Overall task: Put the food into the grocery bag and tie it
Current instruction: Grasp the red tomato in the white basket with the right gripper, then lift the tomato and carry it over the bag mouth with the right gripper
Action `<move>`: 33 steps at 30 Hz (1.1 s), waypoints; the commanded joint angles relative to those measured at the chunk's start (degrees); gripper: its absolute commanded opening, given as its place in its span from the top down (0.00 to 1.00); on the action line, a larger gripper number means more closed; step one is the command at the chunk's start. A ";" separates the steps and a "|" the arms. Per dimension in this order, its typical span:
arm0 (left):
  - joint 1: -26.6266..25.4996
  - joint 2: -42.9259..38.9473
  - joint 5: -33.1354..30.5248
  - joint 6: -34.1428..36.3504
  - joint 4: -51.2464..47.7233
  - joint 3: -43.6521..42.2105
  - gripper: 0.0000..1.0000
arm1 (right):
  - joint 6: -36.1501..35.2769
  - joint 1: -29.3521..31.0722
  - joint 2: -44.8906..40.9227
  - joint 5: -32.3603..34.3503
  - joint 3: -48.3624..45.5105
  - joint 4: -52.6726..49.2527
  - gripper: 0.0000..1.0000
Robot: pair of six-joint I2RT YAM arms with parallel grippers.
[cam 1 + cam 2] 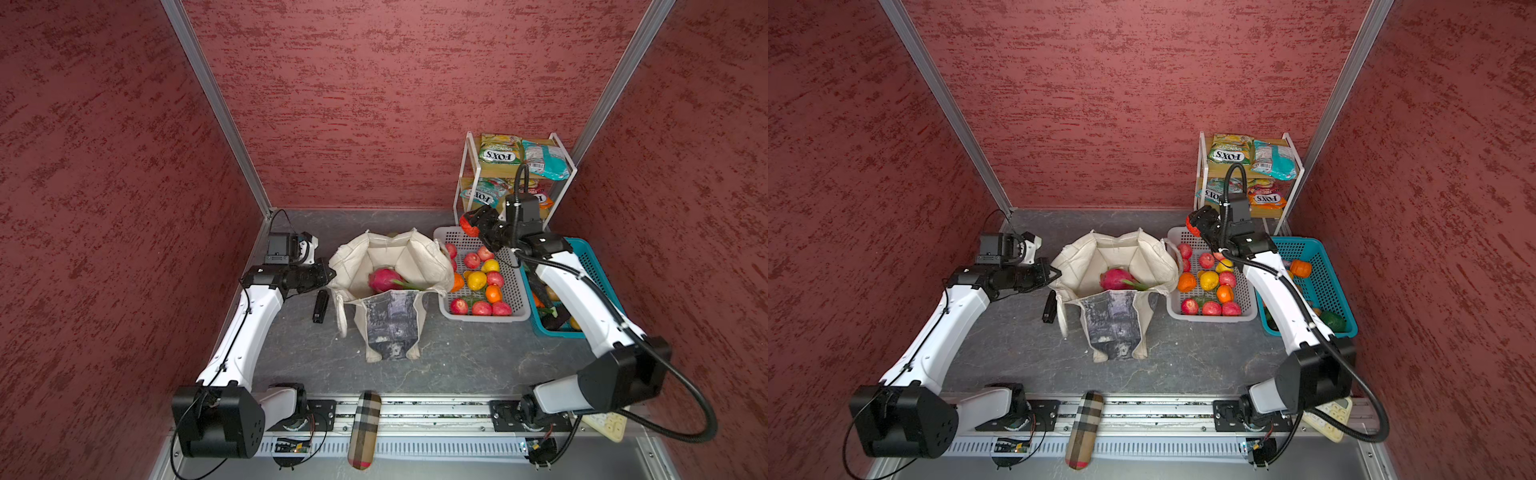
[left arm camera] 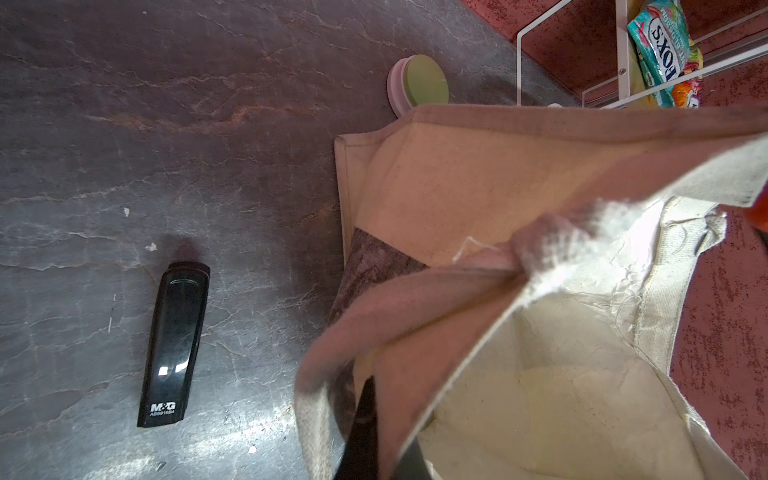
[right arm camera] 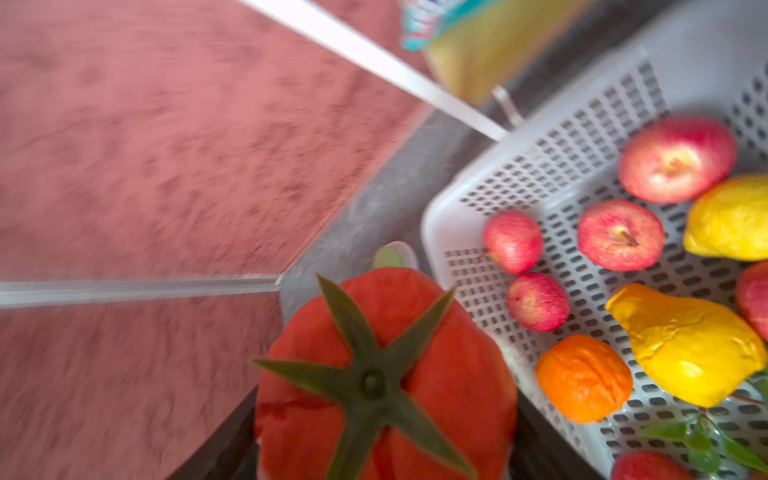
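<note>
Where the bag [image 1: 390,328] stands open near the middle of the table [image 1: 457,365], its left rim is pinched in the clenched left gripper [image 1: 329,275]; in the left wrist view cream cloth is seen bunched over the dark fingers [image 2: 363,436]. One dragon fruit [image 1: 384,279] is lodged inside the bag. A red tomato [image 1: 465,227] with a green star stem is grasped by the right gripper [image 1: 473,223] and held above the far left corner of the white basket [image 1: 484,319], just right of the bag. Apples [image 1: 471,260], oranges [image 1: 493,294] and lemons [image 1: 476,280] are kept in that basket. A blue basket [image 1: 592,259] is set at its right. FOX'S packets [image 1: 498,153] are shelved on the rack [image 1: 468,174] behind. A black stapler [image 1: 321,306] is laid left of the bag.
</note>
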 commanded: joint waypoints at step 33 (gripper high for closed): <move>-0.70 -2.35 -1.18 0.52 1.60 -0.83 1.00 | -19.08 29.50 23.32 -3.03 29.70 -26.02 0.43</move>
